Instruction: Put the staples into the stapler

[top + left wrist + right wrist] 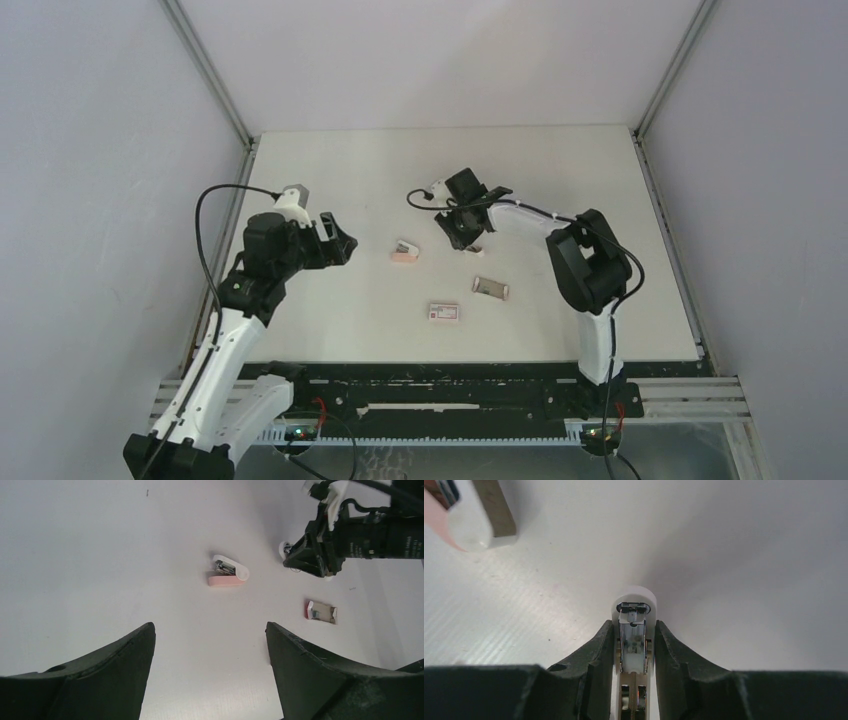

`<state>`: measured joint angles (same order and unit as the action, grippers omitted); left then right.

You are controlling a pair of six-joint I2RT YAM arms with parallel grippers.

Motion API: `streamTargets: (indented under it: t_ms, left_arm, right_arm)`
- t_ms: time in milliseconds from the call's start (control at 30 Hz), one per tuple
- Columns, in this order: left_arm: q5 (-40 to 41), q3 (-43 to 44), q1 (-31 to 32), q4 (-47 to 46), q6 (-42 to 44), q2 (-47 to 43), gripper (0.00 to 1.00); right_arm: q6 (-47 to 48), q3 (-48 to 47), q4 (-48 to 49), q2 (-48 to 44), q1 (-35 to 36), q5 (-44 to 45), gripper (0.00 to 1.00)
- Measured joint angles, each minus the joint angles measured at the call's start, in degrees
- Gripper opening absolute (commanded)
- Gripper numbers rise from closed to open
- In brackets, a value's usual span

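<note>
My right gripper (634, 625) is shut on a small white stapler (634, 602) with its metal magazine open, held low at the table; in the top view the gripper (472, 240) sits just over the stapler (478, 250). The staples (490, 287), in a small open box, lie on the table just in front of it; they also show in the left wrist view (320, 611). My left gripper (345, 243) is open and empty, above the table left of centre (210, 630).
A pink and white stapler (404, 253) lies open between the two grippers; it also shows in the left wrist view (227, 572) and at the top left of the right wrist view (469, 525). A little white box with a red label (443, 312) lies nearer the front edge.
</note>
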<state>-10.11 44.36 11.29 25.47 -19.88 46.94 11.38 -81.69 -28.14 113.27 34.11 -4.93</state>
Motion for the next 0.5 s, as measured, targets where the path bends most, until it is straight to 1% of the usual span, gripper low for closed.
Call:
streamTargets:
  t_ms: [67, 167, 267, 367, 500]
  left_arm:
    - [-0.04, 0.00, -0.37, 0.00, 0.00, 0.00, 0.85]
    - [-0.15, 0.00, -1.01, 0.00, 0.00, 0.04, 0.85]
    - [-0.39, 0.00, -1.60, -0.02, -0.02, 0.04, 0.85]
    - [-0.63, 0.00, -1.81, -0.02, -0.02, 0.04, 0.85]
    - [-0.70, 0.00, -1.86, -0.04, 0.00, 0.04, 0.85]
  right_arm:
    - [1.40, -1.03, -1.20, 2.38, -0.33, -1.22, 0.09]
    - [2.86, -2.47, -3.04, 4.63, -0.39, -2.51, 0.29]
    - [3.63, -4.11, -4.44, 5.25, -0.39, -3.65, 0.43]
    - [4.11, -4.57, -4.74, 5.25, -0.39, -4.52, 0.51]
    - [4.20, -4.61, -4.70, 4.55, -0.48, -5.35, 0.57]
